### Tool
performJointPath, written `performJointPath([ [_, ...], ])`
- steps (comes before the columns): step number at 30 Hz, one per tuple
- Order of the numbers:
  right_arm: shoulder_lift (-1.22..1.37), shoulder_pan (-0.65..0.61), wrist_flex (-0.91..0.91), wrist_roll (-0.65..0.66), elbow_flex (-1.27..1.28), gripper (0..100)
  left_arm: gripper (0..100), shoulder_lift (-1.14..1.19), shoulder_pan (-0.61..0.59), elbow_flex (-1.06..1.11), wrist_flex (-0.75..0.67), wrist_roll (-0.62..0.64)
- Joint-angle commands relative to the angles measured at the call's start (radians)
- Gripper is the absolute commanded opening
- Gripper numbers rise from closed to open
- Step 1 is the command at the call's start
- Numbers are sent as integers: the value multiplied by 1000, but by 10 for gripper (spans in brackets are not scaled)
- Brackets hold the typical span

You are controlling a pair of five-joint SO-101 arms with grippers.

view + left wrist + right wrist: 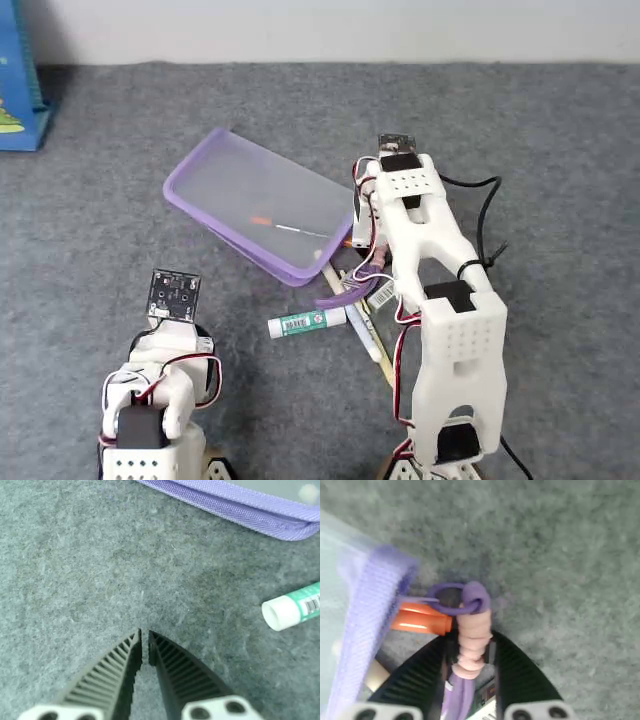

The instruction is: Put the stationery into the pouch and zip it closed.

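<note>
From above, the clear, purple-edged pouch (255,200) lies on the grey carpet (540,120). The right arm (430,250) stretches out to the pouch's corner. The left arm (160,400) sits folded, well back from it. A glue stick (310,321) lies loose just off the pouch's edge, and a bundle of pens (365,335) lies beside it, partly under the right arm.

At the left wrist, the left gripper (145,635) has its jaws pinched nearly together over bare carpet, with nothing between them. The pouch's purple edge and the capped end of the glue stick sit beyond it.

At the right wrist, the right gripper (470,650) is clamped on the zipper pull (471,630), a pinkish knotted cord with a purple loop. An orange pen (420,621) lies right beside it, against the pouch's webbing.
</note>
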Motion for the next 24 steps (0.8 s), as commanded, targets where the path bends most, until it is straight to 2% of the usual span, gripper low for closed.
performJointPath([
  [1, -117, -1, 79, 15, -43, 7, 33, -14, -2, -4, 5, 11],
  [7, -289, -5, 219, 101, -40, 8, 33, -14, -2, -4, 5, 11],
  [14, -473, 2, 354, 281, -38, 8, 33, -14, -2, -4, 5, 11],
  [19, -622, 73, 170, 400, -41, 8, 33, -14, -2, -4, 5, 11],
  [24, -687, 110, -84, 436, -41, 8, 33, -14, -2, -4, 5, 11],
])
